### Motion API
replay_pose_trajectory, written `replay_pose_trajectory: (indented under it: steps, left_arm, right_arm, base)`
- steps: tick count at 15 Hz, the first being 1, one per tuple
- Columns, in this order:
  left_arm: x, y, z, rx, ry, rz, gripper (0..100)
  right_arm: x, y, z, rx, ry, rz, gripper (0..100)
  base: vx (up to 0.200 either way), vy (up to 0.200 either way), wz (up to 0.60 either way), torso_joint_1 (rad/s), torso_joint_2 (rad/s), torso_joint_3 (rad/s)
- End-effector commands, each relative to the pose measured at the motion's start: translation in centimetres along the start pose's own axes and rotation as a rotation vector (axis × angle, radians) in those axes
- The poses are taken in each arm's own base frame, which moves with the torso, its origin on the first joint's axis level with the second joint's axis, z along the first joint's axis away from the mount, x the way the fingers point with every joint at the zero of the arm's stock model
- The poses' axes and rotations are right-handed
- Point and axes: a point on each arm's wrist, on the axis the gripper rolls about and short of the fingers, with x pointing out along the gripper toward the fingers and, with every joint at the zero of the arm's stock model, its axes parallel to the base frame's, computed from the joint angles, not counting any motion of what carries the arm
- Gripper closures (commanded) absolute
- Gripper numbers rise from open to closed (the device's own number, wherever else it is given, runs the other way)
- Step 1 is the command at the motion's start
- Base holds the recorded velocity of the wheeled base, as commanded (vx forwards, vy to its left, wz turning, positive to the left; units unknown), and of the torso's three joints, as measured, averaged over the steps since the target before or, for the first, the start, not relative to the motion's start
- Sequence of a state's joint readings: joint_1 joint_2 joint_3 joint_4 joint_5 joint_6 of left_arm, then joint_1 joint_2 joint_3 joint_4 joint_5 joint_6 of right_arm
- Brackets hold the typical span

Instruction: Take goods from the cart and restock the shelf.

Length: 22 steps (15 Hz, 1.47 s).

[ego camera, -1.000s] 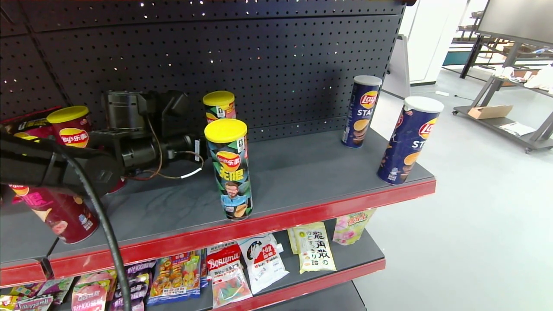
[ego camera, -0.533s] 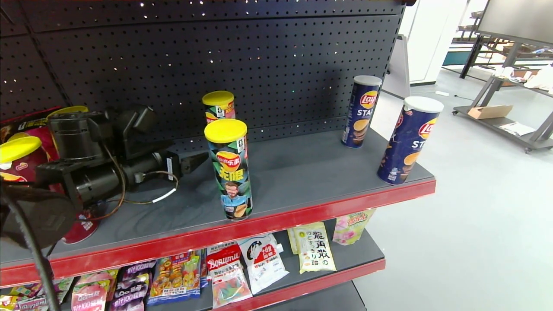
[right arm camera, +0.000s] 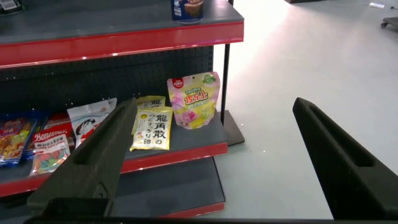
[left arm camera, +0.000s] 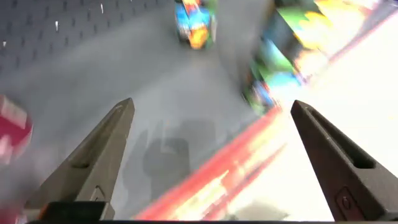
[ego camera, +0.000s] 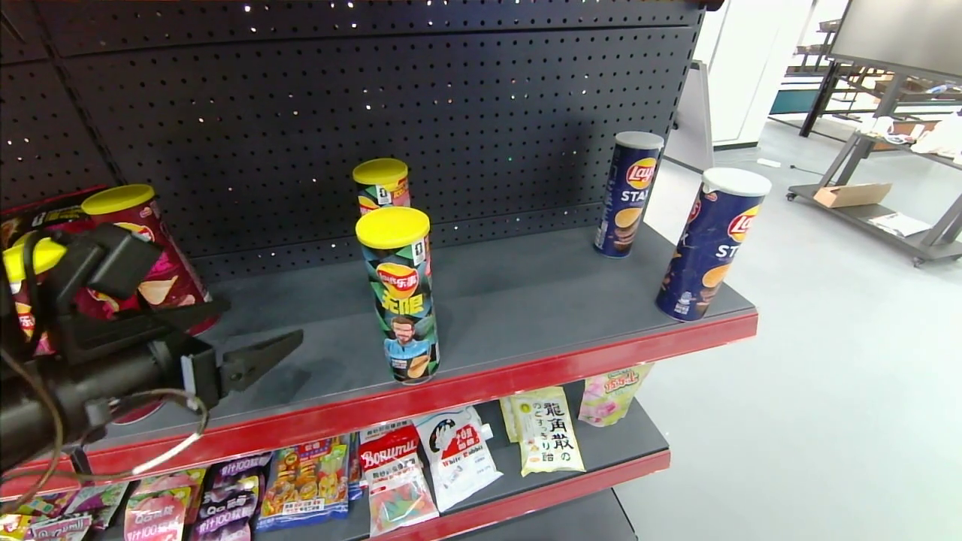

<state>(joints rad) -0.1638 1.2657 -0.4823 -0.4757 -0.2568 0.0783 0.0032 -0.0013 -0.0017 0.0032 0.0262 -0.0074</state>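
A green chip can with a yellow lid (ego camera: 398, 293) stands upright near the red front edge of the grey shelf (ego camera: 526, 300). A second one (ego camera: 382, 184) stands behind it by the pegboard. My left gripper (ego camera: 240, 334) hangs open and empty at the shelf's front left, well apart from the green can. In the left wrist view its fingertips (left arm camera: 212, 104) frame bare shelf, with the green can (left arm camera: 280, 62) blurred beyond. My right gripper (right arm camera: 216, 102) is open and empty, low down, facing the lower shelf.
Red chip cans (ego camera: 143, 248) stand at the shelf's left, close behind my left arm. Two blue cans (ego camera: 627, 194) (ego camera: 714, 244) stand at the right end. Snack bags (right arm camera: 149, 121) lie on the lower shelf. Open floor lies to the right.
My left arm has pulled back from beside the green can toward the front left of the shelf, open and empty. The cans have not moved.
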Motion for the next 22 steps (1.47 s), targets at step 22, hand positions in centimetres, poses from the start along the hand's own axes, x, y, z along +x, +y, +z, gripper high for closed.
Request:
replay_pose_trajectory:
  steps: [22]
  left_arm:
    - [-16.5,-5.0,-14.7,-0.113,-0.164,0.297,0]
  right_arm:
    - [5.9,0.4,11.5,-0.035,0.175,0.245,0]
  base:
    - [0.000,0.000,0.16,-0.001,0.00,0.001]
